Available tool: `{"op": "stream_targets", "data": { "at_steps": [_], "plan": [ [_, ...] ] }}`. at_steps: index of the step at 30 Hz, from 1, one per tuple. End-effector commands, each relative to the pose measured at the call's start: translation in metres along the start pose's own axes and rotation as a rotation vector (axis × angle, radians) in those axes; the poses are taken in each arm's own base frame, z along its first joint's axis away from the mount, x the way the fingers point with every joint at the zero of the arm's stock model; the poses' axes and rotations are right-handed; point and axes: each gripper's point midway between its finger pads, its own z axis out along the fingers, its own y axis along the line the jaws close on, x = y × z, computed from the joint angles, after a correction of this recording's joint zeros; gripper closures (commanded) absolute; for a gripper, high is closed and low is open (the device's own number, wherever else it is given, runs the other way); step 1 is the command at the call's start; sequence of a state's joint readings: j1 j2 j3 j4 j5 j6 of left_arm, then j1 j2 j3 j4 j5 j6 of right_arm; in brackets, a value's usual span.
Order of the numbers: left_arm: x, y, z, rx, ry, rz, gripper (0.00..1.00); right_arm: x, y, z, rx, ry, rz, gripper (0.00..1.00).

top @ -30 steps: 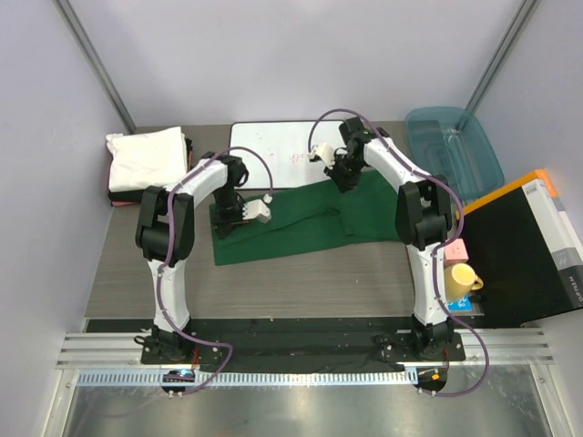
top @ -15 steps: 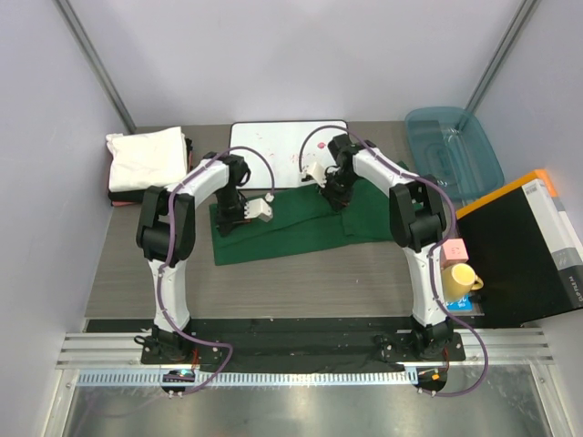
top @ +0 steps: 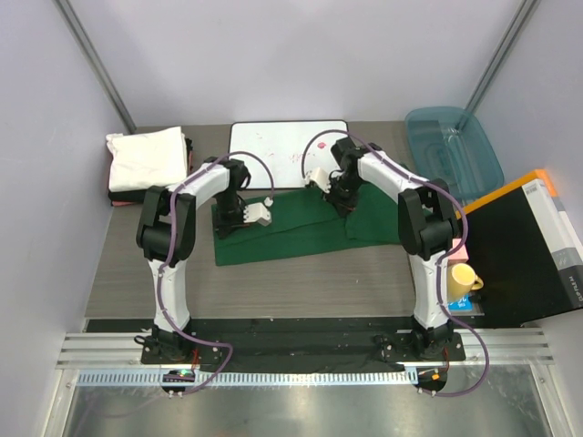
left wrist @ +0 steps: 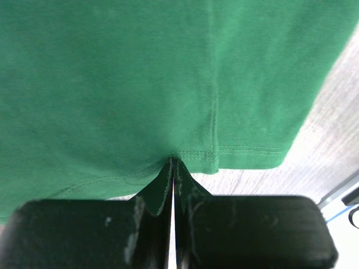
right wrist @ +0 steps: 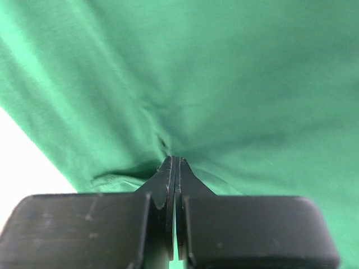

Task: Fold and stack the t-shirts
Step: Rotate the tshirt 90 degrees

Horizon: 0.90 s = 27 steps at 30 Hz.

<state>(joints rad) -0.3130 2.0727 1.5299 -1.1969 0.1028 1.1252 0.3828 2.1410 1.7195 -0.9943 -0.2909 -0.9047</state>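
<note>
my left gripper pinches the hemmed edge of the dark green t-shirt; my right gripper pinches the cloth in from its far edge, near the white board.

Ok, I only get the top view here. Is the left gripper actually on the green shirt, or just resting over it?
Observer: On it. The left wrist view shows the left gripper shut, with the shirt edge pinched at its tips.
Operator: Which part of the edge?
Observer: The stitched hem, near a corner. Bare table shows just past it.
Operator: And the right one?
Observer: The right gripper is shut too, with the cloth puckering into its tips.
</note>
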Motion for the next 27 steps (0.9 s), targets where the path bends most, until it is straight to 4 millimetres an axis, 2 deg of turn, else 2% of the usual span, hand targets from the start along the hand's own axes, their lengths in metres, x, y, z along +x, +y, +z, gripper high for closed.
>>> {"op": "stream_targets", "data": {
  "at_steps": [1,3,7,10,11,12,14,15,16,17,27],
  "plan": [
    [-0.006,0.018,-0.018,-0.116,-0.025,-0.004,1.00,-0.014,-0.046,-0.055,0.244,-0.063,0.057,0.99],
    [-0.008,0.023,-0.022,-0.131,-0.029,-0.015,1.00,-0.016,-0.068,-0.067,0.321,-0.094,0.103,0.99],
    [-0.013,0.032,-0.031,-0.156,-0.040,-0.031,1.00,0.002,-0.105,-0.077,0.473,-0.050,0.167,0.99],
    [-0.014,0.037,-0.038,-0.184,-0.043,-0.039,1.00,0.019,-0.121,-0.068,0.492,-0.022,0.205,0.99],
    [-0.014,0.038,-0.041,-0.192,-0.044,-0.040,1.00,0.027,-0.130,-0.069,0.524,0.006,0.222,0.99],
    [-0.014,0.040,-0.043,-0.201,-0.046,-0.048,1.00,0.039,-0.136,-0.062,0.518,0.027,0.244,0.99],
    [-0.014,0.042,-0.050,-0.221,-0.051,-0.055,1.00,0.046,-0.147,-0.058,0.534,0.048,0.260,0.99],
    [-0.013,0.042,-0.052,-0.226,-0.052,-0.059,1.00,0.053,-0.151,-0.046,0.523,0.070,0.269,0.99],
    [-0.014,0.042,-0.055,-0.234,-0.054,-0.064,1.00,0.057,-0.155,-0.044,0.524,0.076,0.274,0.99],
    [-0.014,0.043,-0.058,-0.242,-0.057,-0.068,1.00,0.055,-0.162,-0.045,0.539,0.073,0.270,0.99],
    [-0.012,0.045,-0.069,-0.288,-0.060,-0.085,1.00,0.042,-0.211,-0.005,0.572,0.064,0.230,0.99]
  ]
}}
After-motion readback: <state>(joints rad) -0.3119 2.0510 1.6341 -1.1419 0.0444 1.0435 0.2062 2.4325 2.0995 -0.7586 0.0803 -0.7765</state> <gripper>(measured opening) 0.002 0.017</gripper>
